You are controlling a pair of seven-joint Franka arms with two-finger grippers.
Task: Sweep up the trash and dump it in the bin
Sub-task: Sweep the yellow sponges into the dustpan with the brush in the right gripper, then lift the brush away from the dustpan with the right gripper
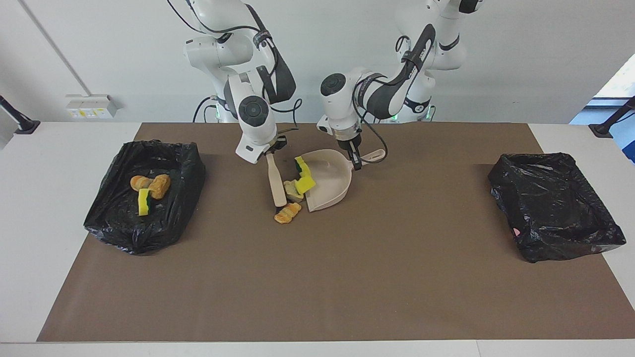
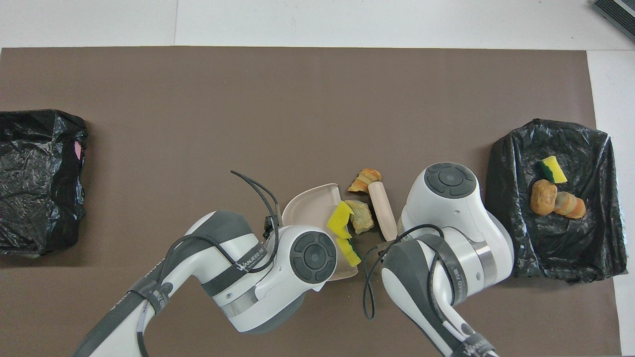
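Four bits of trash (image 1: 296,185) lie just beside the right claw (image 1: 272,154), between the brush (image 1: 276,180) it grasps and the mouth of the dustpan (image 1: 331,179); two yellow sponge pieces sit at the pan's lip, and a striped bread-like piece (image 1: 287,213) rests by the brush's bristle end. The left claw (image 1: 355,162) is clenched on the dustpan's handle (image 1: 373,157). Three more bits (image 1: 149,189) rest in the black-lined bin (image 1: 174,218) toward the right arm's end of the tabletop (image 1: 317,287).
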